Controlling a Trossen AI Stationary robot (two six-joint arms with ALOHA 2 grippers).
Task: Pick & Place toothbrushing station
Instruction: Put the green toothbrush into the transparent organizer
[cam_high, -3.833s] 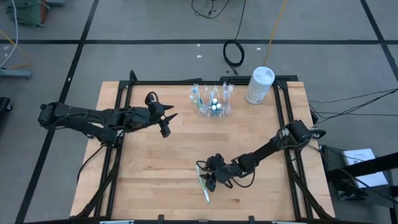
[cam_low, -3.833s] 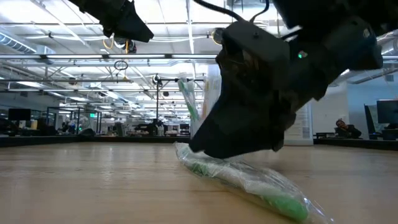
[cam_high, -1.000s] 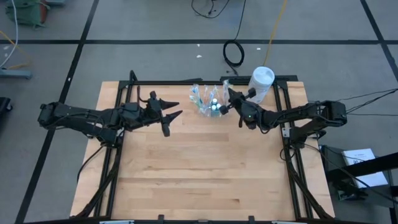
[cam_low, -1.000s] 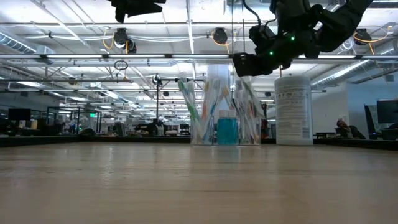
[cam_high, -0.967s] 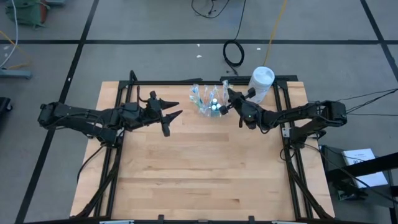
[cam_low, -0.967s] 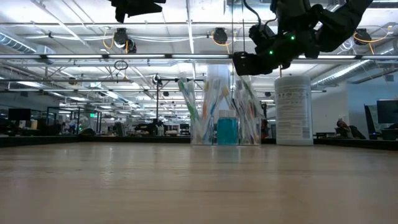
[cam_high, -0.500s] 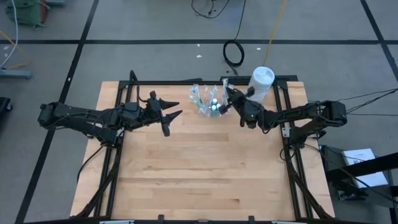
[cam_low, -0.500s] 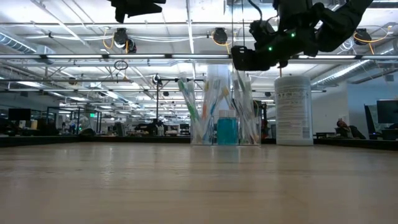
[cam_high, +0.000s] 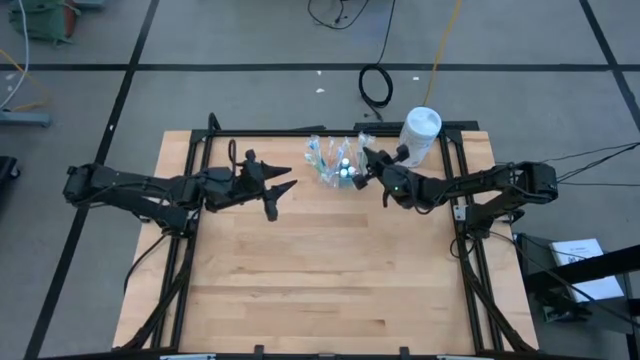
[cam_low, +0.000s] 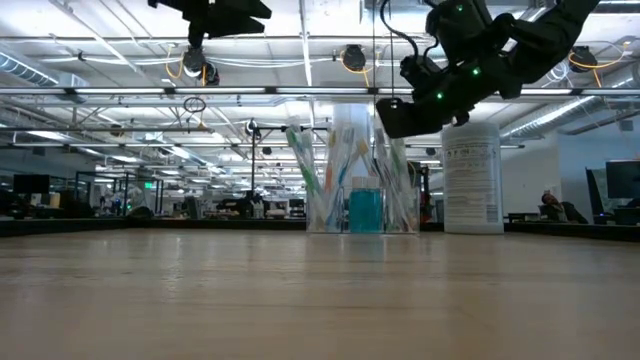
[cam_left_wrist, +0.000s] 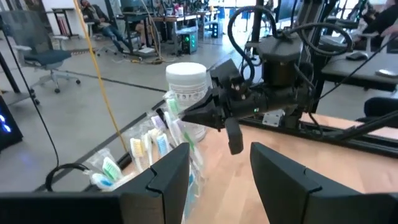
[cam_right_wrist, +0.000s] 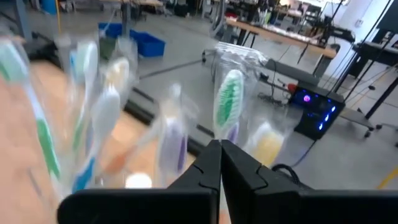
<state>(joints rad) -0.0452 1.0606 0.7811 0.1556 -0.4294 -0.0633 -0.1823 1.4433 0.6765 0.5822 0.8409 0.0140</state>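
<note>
The clear cup (cam_high: 340, 171) stands near the table's far edge, filled with wrapped toothbrushes (cam_low: 330, 175) and blue white-capped tubes (cam_low: 364, 211). My right gripper (cam_high: 366, 166) hovers at the cup's right rim, shut on a clear-wrapped toothbrush with a green head (cam_right_wrist: 228, 99). That toothbrush (cam_low: 394, 172) hangs below the gripper among the others in the cup. My left gripper (cam_high: 285, 189) floats open above the table, left of the cup, with nothing between its fingers (cam_left_wrist: 168, 174). My right gripper pinches the clear wrapper (cam_right_wrist: 221, 138) of the green-headed toothbrush between its shut fingertips. It comes from the table's right, slanting down. The toothbrush hangs nearly upright with its lower part inside the cup. Which part of the wrapper it has, the fingers hide.
A white round-lidded canister (cam_high: 419, 134) stands right of the cup at the far edge, close behind my right arm. Black frame rails (cam_high: 195, 160) run along the table's left and right sides. Bare wood (cam_high: 320, 270) fills the middle and near part.
My right gripper has risen from low over the table to the cup's rim and shut. The held toothbrush has gone from lying on the table to nearly upright in the cup. My left gripper has drifted slightly toward the cup, still open.
</note>
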